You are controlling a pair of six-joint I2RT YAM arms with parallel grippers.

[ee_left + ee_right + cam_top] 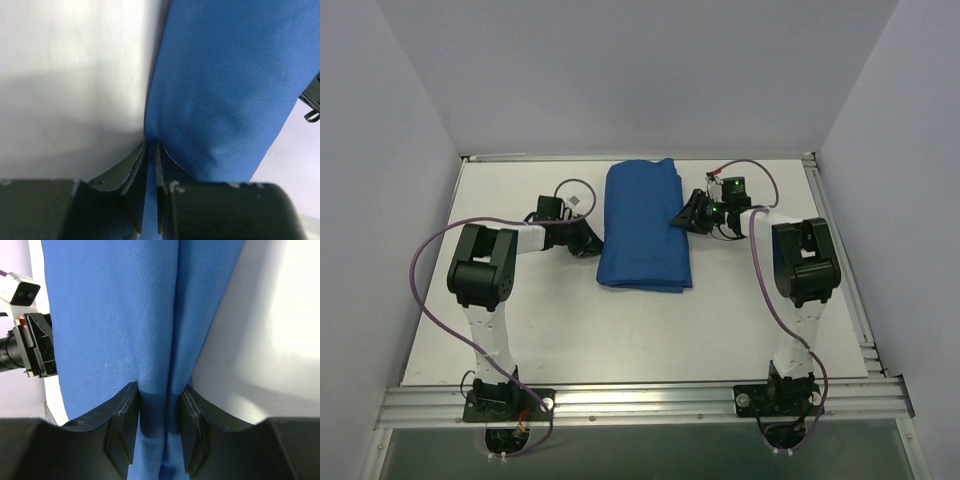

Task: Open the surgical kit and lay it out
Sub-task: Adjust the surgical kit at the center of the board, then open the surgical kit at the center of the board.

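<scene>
Top cam overhead; wrist cams close-up, all sharing cloth wrap (643,225).

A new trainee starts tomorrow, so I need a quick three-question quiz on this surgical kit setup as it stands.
1. True or false: the blue wrap lies folded on the table.
2. The left claw holds: A nothing; B the wrap's edge; C tweezers.
3. Fill in: the right claw has its fingers apart around the wrap's ___ edge.
Key: 1 true; 2 B; 3 right.
</scene>
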